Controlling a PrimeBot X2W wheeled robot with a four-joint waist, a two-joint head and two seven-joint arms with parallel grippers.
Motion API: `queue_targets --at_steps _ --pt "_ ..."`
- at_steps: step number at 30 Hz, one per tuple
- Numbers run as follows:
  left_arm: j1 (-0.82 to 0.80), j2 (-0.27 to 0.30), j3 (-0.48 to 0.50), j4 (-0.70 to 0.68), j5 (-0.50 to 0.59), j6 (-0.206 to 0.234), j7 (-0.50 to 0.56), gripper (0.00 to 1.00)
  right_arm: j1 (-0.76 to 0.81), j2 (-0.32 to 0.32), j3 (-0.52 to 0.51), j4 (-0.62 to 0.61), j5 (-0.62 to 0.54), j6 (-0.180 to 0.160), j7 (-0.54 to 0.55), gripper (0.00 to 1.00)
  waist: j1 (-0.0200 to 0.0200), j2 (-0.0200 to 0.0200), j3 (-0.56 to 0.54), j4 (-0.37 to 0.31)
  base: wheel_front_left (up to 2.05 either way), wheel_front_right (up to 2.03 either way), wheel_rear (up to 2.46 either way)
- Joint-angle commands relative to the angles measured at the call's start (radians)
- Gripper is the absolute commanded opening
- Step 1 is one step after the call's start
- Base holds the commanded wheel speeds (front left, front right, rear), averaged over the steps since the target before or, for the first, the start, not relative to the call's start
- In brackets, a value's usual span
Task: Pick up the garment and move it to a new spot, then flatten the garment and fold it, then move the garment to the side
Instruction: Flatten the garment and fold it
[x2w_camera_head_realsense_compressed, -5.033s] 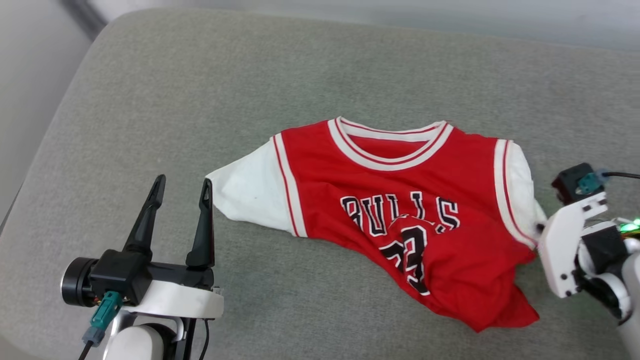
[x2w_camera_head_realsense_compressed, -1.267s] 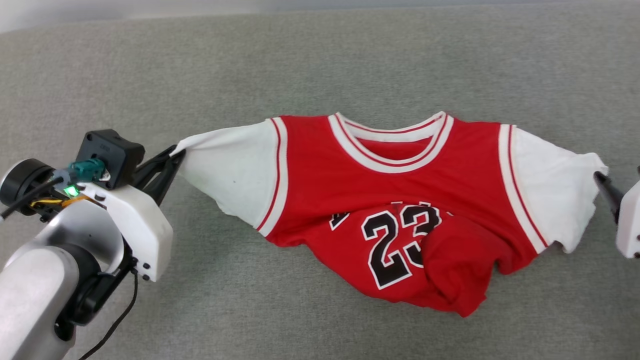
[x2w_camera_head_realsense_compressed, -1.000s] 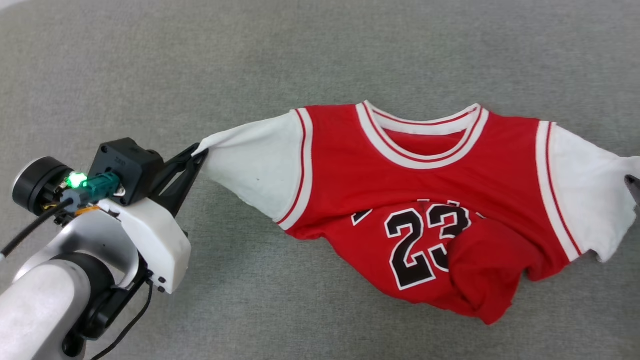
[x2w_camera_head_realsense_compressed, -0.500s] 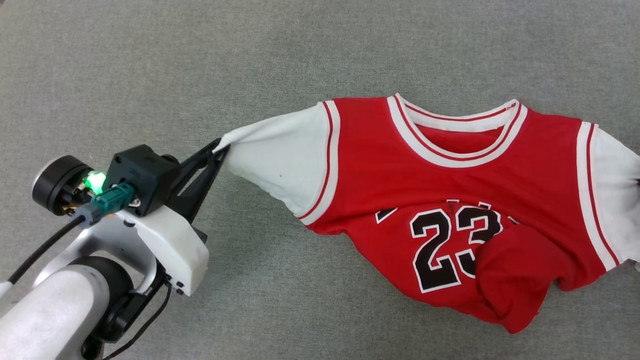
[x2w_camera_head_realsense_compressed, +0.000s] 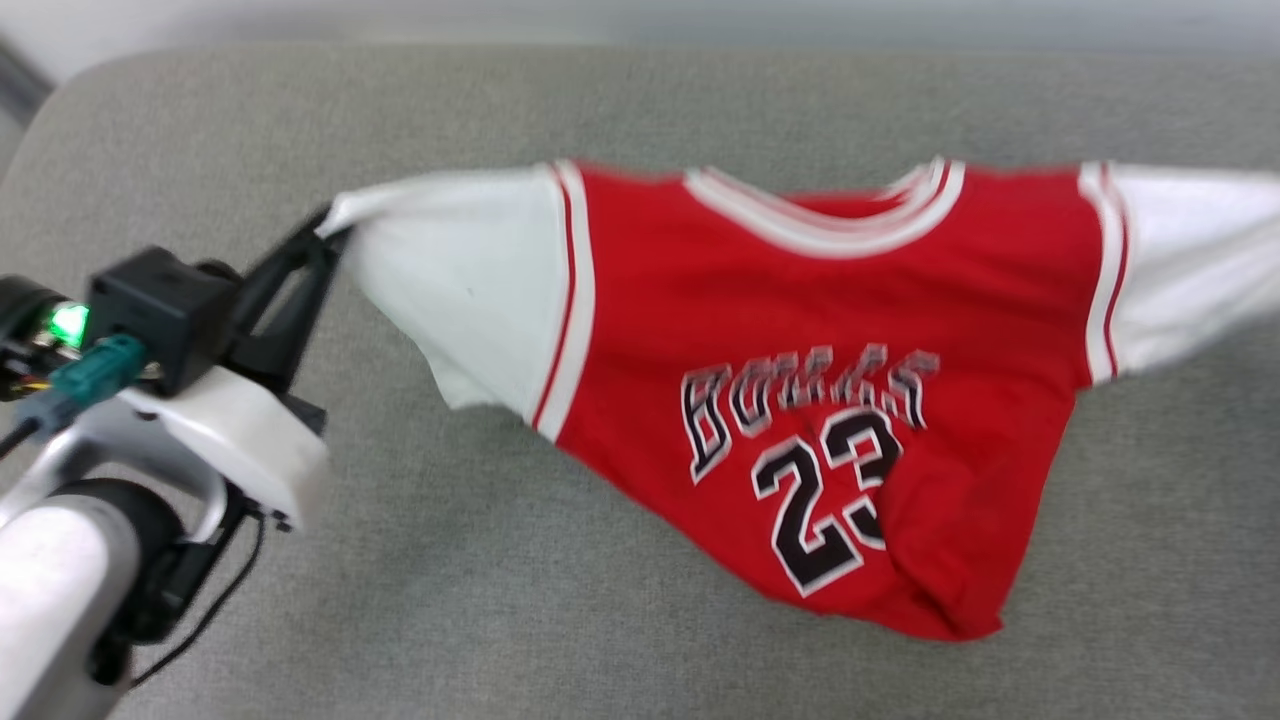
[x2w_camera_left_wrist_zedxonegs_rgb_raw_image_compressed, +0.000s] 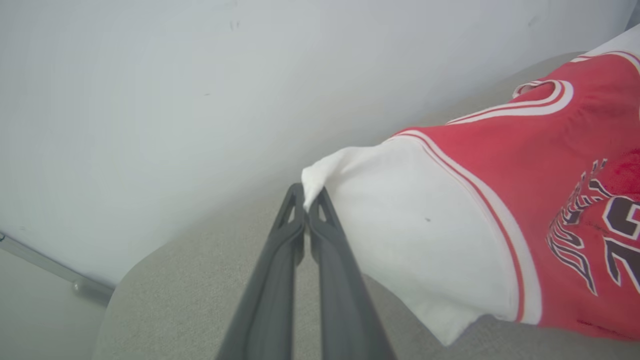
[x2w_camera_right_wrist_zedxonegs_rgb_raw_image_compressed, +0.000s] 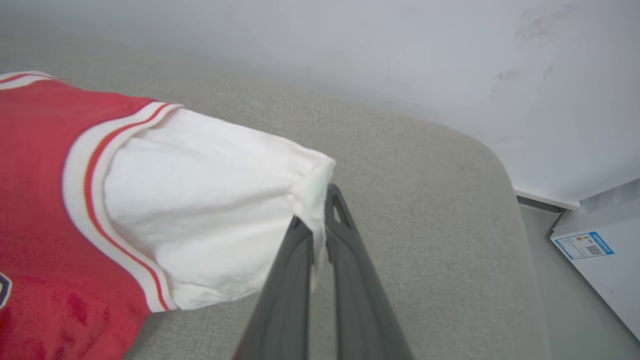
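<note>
The garment (x2w_camera_head_realsense_compressed: 800, 310), a red jersey with white sleeves, black "BULLS" lettering and the number 23, hangs stretched between my two grippers above the grey cushion (x2w_camera_head_realsense_compressed: 600, 90). Its lower hem sags down to the right. My left gripper (x2w_camera_head_realsense_compressed: 325, 228) is shut on the tip of the white left-hand sleeve (x2w_camera_left_wrist_zedxonegs_rgb_raw_image_compressed: 400, 230); in the left wrist view the gripper (x2w_camera_left_wrist_zedxonegs_rgb_raw_image_compressed: 306, 197) pinches that cuff. My right gripper (x2w_camera_right_wrist_zedxonegs_rgb_raw_image_compressed: 320, 210) is shut on the edge of the other white sleeve (x2w_camera_right_wrist_zedxonegs_rgb_raw_image_compressed: 200, 200). In the head view that sleeve (x2w_camera_head_realsense_compressed: 1190, 250) runs off the right edge.
The grey cushion has a rounded corner at the upper left (x2w_camera_head_realsense_compressed: 60, 110) and another at the right (x2w_camera_right_wrist_zedxonegs_rgb_raw_image_compressed: 495, 160), with a pale wall (x2w_camera_left_wrist_zedxonegs_rgb_raw_image_compressed: 200, 100) behind it. A white box with a blue label (x2w_camera_right_wrist_zedxonegs_rgb_raw_image_compressed: 600, 250) stands on the floor beyond the right end.
Both grippers have raised the jersey off the cushion and it hangs partly unfurled, so the "BULLS" lettering shows again. The head camera has also shifted, bringing the cushion's far edge into view.
</note>
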Motion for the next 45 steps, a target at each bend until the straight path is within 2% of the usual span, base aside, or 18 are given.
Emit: queue_targets --at_steps 1,7,14,25,30,37,43,45 --pt "0.014 0.017 0.019 -0.006 0.001 0.011 -0.012 0.0 -0.023 -0.008 0.0 -0.026 0.011 -0.001 -0.013 0.0 0.0 0.0 -0.05 -0.031 0.0 0.0 0.0" --pt "-0.006 0.077 0.135 -0.053 -0.001 0.049 -0.084 0.0 -0.09 -0.043 -0.005 -0.141 0.069 -0.001 -0.057 0.0 0.0 0.0 -0.12 -0.066 0.0 0.0 0.0" --pt "-0.027 0.146 0.257 -0.105 -0.007 0.079 -0.13 0.0 -0.127 -0.051 -0.037 -0.253 0.09 -0.001 -0.09 0.0 0.0 0.0 -0.174 -0.091 0.0 0.0 0.0" --pt "-0.064 0.222 0.397 -0.154 0.005 0.109 -0.183 0.0 -0.157 -0.006 -0.082 -0.371 0.083 -0.001 -0.111 0.0 0.0 0.0 -0.158 -0.135 0.0 0.0 0.0" --pt "-0.119 0.24 0.432 -0.129 -0.031 0.077 -0.194 0.0 -0.205 -0.002 -0.07 -0.378 0.06 -0.001 -0.099 0.0 0.0 0.0 -0.095 -0.146 0.0 0.0 0.0" --pt "-0.295 0.247 0.439 -0.022 -0.063 0.005 -0.232 0.0 -0.394 0.042 -0.08 -0.341 0.03 -0.001 -0.112 0.0 0.0 0.0 0.061 -0.155 0.0 0.0 0.0" --pt "-0.532 0.233 0.39 0.123 -0.035 -0.063 -0.27 0.0 -0.601 0.036 -0.034 -0.245 -0.014 -0.001 -0.132 0.0 0.0 0.0 0.207 -0.16 0.0 0.0 0.0" --pt "-0.58 0.232 0.376 0.153 -0.027 -0.076 -0.271 0.0 -0.639 0.012 0.0 -0.229 -0.047 -0.001 -0.145 0.0 0.0 0.0 0.23 -0.164 0.0 0.0 0.0"
